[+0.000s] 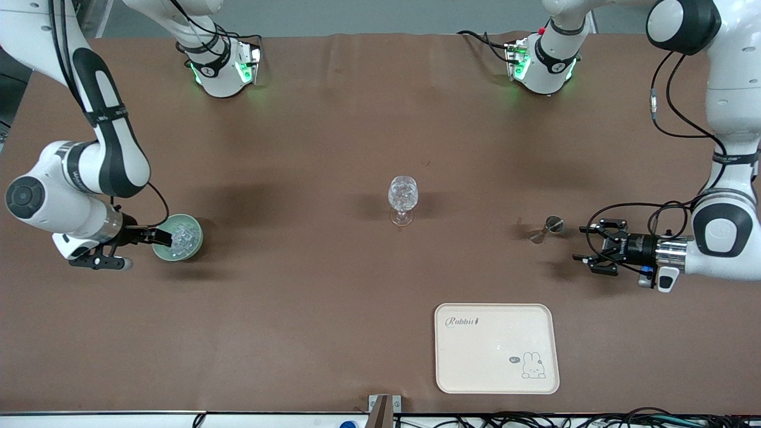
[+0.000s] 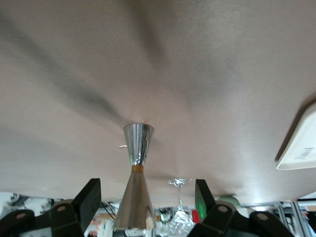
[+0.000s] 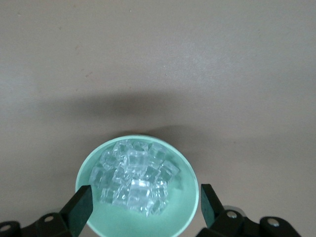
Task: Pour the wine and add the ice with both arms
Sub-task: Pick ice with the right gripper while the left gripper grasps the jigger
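Fingers apart on both: right gripper (image 3: pixel 142 203) straddles the ice (image 3: pixel 134 180) bowl (image 3: pixel 185 197), left gripper (image 2: pixel 145 198) faces the jigger (image 2: pixel 137 182) at twelve o'clock. Ice looks slippery; grasp the rim.

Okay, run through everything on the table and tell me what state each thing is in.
Green bowl: upright, full of ice.
Wine glass: upright at the table's middle.
Metal jigger: upright, untouched.
Cream tray: flat.
Left gripper: open, beside the jigger.
Right gripper: open, over the bowl.
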Motion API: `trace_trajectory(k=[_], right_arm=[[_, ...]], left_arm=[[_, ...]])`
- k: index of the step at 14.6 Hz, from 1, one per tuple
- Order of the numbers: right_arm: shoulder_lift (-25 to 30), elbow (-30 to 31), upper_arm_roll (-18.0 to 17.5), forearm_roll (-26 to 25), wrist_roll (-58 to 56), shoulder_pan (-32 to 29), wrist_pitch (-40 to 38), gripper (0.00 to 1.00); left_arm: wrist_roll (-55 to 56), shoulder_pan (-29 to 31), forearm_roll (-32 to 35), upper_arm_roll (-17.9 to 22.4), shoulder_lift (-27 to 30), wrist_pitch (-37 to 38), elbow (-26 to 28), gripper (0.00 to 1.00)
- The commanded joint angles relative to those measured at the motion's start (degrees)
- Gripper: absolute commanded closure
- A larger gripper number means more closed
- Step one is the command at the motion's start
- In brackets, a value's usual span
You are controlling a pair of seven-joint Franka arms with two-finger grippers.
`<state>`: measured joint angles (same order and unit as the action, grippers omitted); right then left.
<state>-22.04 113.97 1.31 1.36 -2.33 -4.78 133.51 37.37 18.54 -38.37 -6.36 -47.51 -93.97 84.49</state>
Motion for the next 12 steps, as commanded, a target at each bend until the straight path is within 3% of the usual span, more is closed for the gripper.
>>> trace_trajectory(k=[1, 12], right_arm=[[-0.19, 3.62, -0.52, 0.40, 0.22, -0.23, 4.29, 0.14], [-1.08, 6.09, -0.61, 0.66, 0.48, 0.30, 4.48, 0.49]], left_arm=[[0.61, 0.45, -3.45, -0.32, -0.65, 0.02, 1.55, 0.18], [-2.20, 0.45, -7.86, -0.49, -1.53, 0.19, 6.74, 0.34]])
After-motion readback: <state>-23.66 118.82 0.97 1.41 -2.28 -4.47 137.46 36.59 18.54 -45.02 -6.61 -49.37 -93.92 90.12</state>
